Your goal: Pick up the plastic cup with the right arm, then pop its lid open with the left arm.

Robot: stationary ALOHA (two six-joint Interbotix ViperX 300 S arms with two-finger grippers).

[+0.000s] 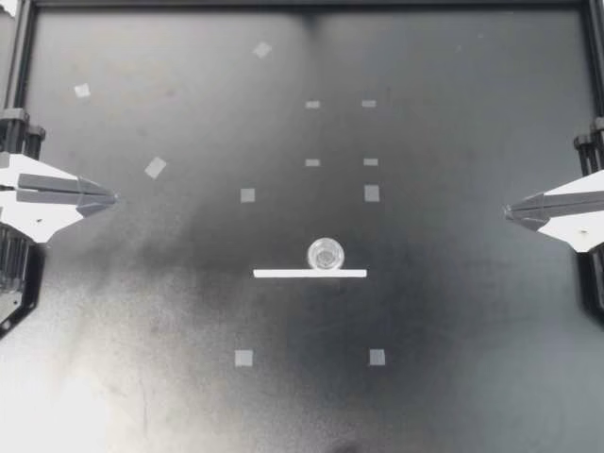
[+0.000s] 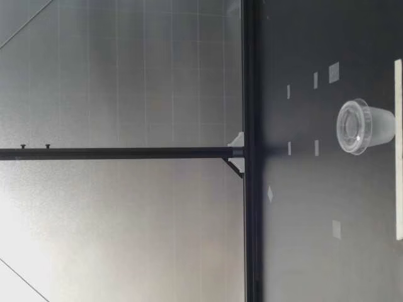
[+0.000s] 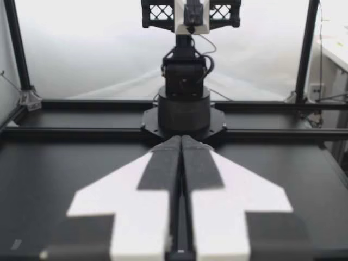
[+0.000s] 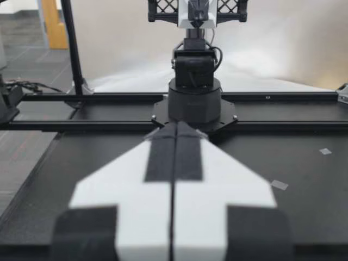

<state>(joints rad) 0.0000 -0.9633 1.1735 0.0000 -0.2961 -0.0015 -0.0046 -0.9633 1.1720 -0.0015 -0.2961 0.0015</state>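
A small clear plastic cup (image 1: 325,253) stands upright near the middle of the dark table, just behind a white strip (image 1: 310,274). The low view shows the cup (image 2: 364,126) with its rim up, beside the strip (image 2: 398,151). My left gripper (image 1: 111,198) moves high over the table's left edge, shut and empty, far from the cup. My right gripper (image 1: 508,209) moves high over the right edge, also shut and empty. In each wrist view the fingers (image 3: 181,142) (image 4: 176,128) lie pressed together, pointing at the opposite arm's base.
Several small pale tape squares (image 1: 247,195) mark the table around the cup. A black frame rail (image 1: 302,5) runs along the back, and a post (image 2: 249,151) shows in the low view. The other arm's base (image 3: 184,103) stands across the table.
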